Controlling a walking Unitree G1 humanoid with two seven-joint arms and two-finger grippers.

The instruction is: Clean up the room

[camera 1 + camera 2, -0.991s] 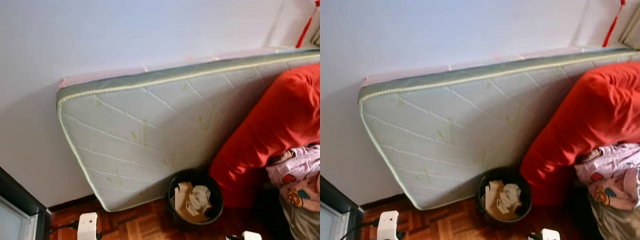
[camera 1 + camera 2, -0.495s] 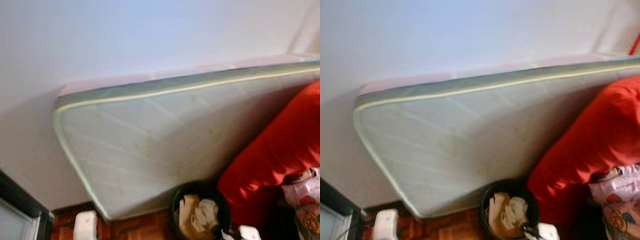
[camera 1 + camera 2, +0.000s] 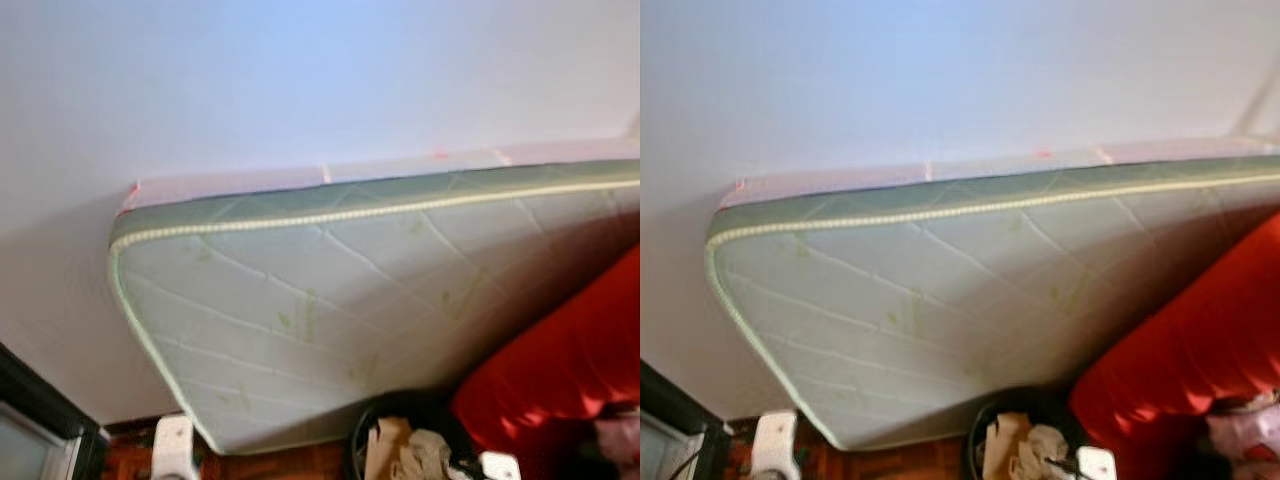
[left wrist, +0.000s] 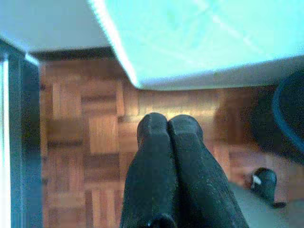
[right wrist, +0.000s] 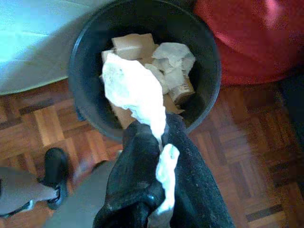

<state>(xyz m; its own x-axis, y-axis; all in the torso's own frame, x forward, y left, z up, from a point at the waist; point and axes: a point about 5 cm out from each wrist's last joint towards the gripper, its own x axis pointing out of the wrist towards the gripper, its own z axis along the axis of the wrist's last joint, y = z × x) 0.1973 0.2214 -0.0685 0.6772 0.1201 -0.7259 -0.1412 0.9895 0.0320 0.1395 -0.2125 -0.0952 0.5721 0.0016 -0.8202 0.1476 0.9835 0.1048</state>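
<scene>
My right gripper (image 5: 159,132) is shut on a crumpled white tissue (image 5: 132,89) and holds it just above a black waste bin (image 5: 81,90). The bin holds cardboard pieces and crumpled paper (image 5: 173,64). In the head view the bin (image 3: 372,425) stands on the floor at the foot of a leaning mattress (image 3: 330,310), with my right arm (image 3: 497,466) at its near rim. My left gripper (image 4: 169,124) is shut on nothing and hangs over the parquet floor near the mattress corner (image 4: 130,71).
The pale green quilted mattress leans against the white wall. Red bedding (image 3: 560,370) lies right beside the bin. A dark door frame (image 3: 40,405) stands at the far left. Parquet floor (image 4: 90,137) lies open left of the bin.
The camera has moved, so the mattress, bin and red bedding sit lower in the picture. My right arm has come up to the bin's near rim.
</scene>
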